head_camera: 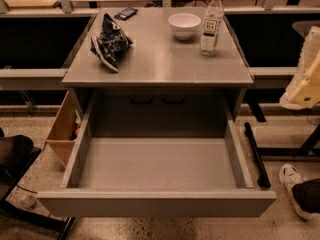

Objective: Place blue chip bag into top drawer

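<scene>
The blue chip bag (111,41) is a crumpled dark navy foil bag with white lettering, lying on the left part of the grey cabinet top (160,64). The top drawer (155,203) is pulled fully open towards me, and its wide shallow grey inside has nothing in it. My gripper (306,79) shows as a cream-white shape at the right edge of the view, to the right of the cabinet and far from the bag. It holds nothing that I can see.
A white bowl (184,25) and a clear water bottle (211,24) stand on the top's back right. A flat black phone-like object (125,13) lies at the back left. A light wooden box (62,129) sits left of the drawer. A person's shoe (296,186) is at the lower right.
</scene>
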